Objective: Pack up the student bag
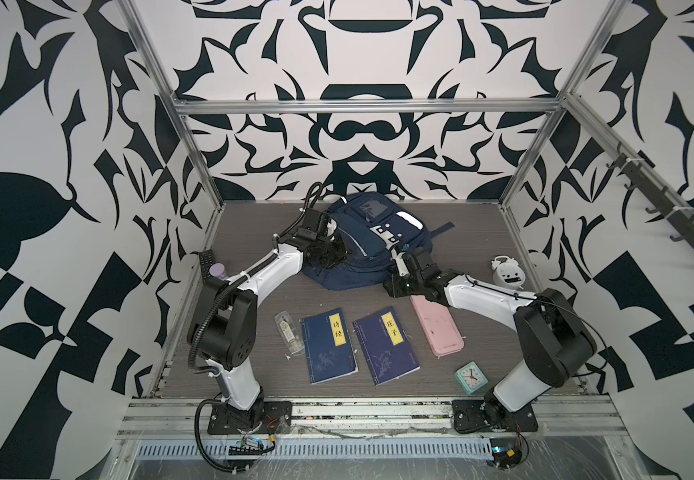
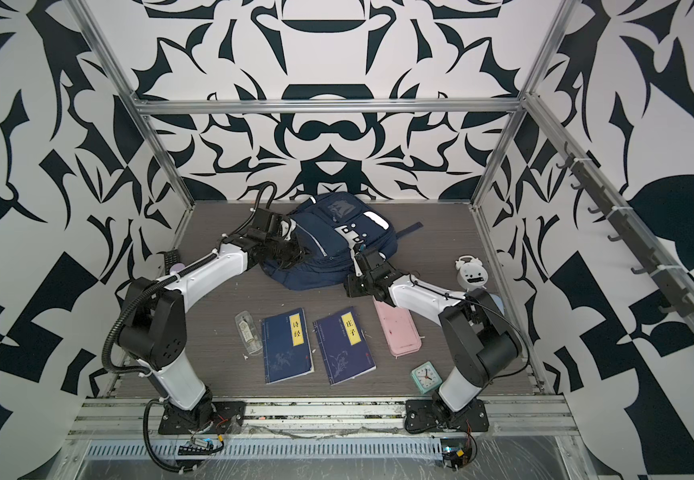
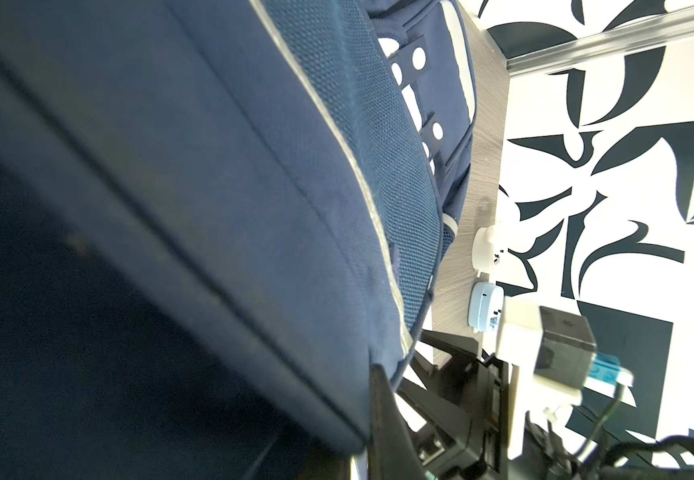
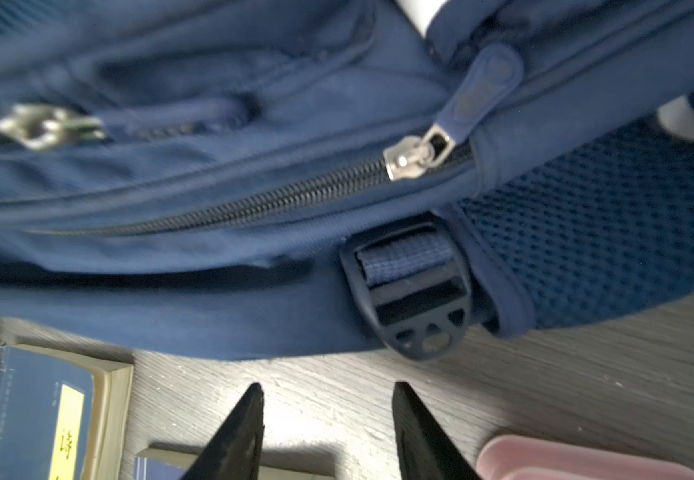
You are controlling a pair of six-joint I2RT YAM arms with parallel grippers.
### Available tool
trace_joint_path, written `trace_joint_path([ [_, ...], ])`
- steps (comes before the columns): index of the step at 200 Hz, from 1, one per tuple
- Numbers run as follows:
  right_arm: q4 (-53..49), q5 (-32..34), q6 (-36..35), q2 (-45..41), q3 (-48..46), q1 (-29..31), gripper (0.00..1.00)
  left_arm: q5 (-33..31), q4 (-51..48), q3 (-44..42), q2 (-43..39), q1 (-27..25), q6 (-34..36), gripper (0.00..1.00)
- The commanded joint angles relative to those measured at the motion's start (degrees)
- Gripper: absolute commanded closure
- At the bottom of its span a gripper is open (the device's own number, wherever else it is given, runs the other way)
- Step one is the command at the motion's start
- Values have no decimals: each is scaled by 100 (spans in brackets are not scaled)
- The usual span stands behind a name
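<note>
Both top views: the student bag [image 1: 372, 245] lies front up at the back middle of the table [image 1: 254, 232], between my two claws. My left claw [image 1: 333, 251] is at the bag's left flank, pressed together; whether fabric is caught in it I cannot tell. My right claw [image 4: 328, 388] points down at bare table just beside the bag's near right edge, spread and holding nothing.

Legible writing: a yellow label reading 诗经 on the left book [image 1: 328, 345] and one reading 庄子 on the right book [image 1: 386, 345], both lying flat near the front. The right wrist view shows a yellow label too, but its characters are too blurred to read.

Right wrist view only: a silver zipper slider [image 4: 409, 160] with a blue pull, closed along its track, and a dark strap buckle [image 4: 414, 291] at the bag's lower edge.

Left wrist view only: a pale blue round object [image 3: 484, 307] near the white alarm clock [image 3: 489, 249].

Top views only: a mint square clock [image 1: 471, 376] at the front right and a clear case [image 1: 289, 332] left of the books. The pink case [image 1: 437, 328] lies right of them.
</note>
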Motion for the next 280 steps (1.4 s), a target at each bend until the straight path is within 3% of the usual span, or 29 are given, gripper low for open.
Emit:
trace_joint_path([
  [1, 143, 143, -204, -54, -25, -44, 43, 126, 223, 335, -202, 34, 64, 100],
  [21, 199, 150, -296, 44, -30, -63, 42, 123, 207, 338, -220, 51, 64, 100],
  [191, 620, -27, -644, 707, 211, -179, 58, 240, 197, 293, -212, 87, -19, 100],
  [280, 687, -29, -680, 719, 234, -181, 82, 246, 215, 253, -229, 123, -44, 100],
])
